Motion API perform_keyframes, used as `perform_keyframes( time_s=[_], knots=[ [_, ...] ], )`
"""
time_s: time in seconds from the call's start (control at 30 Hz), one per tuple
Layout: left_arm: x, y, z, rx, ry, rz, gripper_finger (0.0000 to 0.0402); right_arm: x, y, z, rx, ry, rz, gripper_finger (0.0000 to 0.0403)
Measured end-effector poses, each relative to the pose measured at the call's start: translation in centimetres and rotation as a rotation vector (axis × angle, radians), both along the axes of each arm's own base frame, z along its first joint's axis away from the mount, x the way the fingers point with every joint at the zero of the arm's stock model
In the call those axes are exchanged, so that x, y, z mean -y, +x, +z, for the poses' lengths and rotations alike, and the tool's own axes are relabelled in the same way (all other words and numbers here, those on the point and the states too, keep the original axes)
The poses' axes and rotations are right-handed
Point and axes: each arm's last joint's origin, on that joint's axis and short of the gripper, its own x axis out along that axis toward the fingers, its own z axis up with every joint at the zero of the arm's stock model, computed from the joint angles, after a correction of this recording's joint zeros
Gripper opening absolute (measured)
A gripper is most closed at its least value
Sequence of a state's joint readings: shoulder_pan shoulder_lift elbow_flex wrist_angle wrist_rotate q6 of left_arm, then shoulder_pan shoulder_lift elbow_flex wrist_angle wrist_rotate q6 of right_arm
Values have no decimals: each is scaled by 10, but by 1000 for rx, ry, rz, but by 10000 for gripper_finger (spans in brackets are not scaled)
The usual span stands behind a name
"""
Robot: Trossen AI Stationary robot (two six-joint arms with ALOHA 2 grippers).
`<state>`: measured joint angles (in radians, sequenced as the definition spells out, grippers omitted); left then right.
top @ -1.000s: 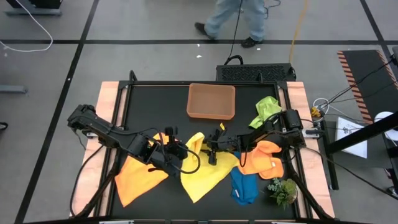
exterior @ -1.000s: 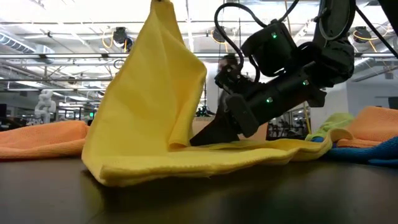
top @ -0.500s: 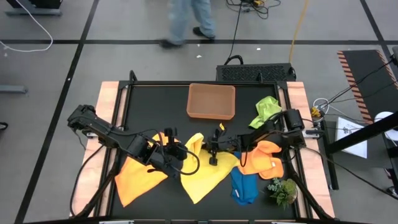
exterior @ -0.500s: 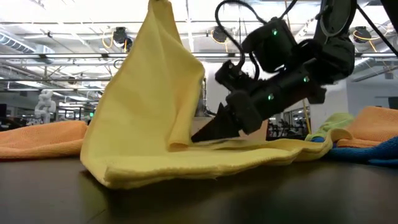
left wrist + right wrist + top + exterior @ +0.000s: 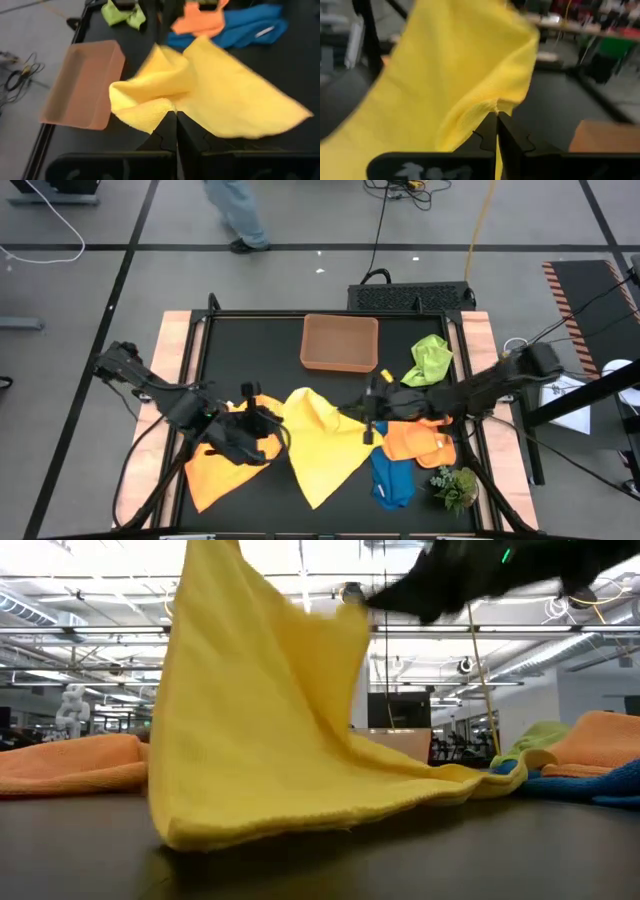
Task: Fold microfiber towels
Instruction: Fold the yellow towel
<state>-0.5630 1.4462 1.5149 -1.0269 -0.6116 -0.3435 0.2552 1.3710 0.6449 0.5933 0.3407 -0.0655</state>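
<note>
With our left gripper [image 5: 268,418] and right gripper [image 5: 366,412] each pinched shut on an edge of the yellow microfiber towel [image 5: 325,442], raised mid-table at six o'clock of the tan tray [image 5: 340,343], we should keep tension even.

— The right pincer [image 5: 372,420] was open low beside the yellow towel [image 5: 322,442] a moment ago; now it has clamped a corner and pulled back toward its own side.

— And it's gone up! It has risen well off the table [image 5: 255,340], hauling that corner with it.

— The left pincer [image 5: 268,420] has drawn away to its side too, so the towel is stretched wider between them.

— And the person [image 5: 232,210] on the floor behind has walked leftward.
</note>
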Motion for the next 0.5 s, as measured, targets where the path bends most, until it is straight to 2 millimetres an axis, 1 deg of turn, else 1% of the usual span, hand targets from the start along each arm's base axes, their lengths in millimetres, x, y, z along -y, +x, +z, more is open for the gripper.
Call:
perform_keyframes(
  time_s=[0.13, 0.23, 0.37, 0.5],
  knots=[
    [5, -14, 16, 77, -80, -60, 2, -12, -29, 43, 139, 7, 76, 0],
    [12, -25, 25, 108, -146, -133, 3, -19, -51, 65, 213, 8, 137, 0],
    [14, -41, 36, 141, -180, -190, 4, -26, -71, 81, 286, 19, 201, 0],
    [8, -56, 47, 189, -209, -197, 3, -35, -77, 92, 318, 22, 250, 0]
  ],
)
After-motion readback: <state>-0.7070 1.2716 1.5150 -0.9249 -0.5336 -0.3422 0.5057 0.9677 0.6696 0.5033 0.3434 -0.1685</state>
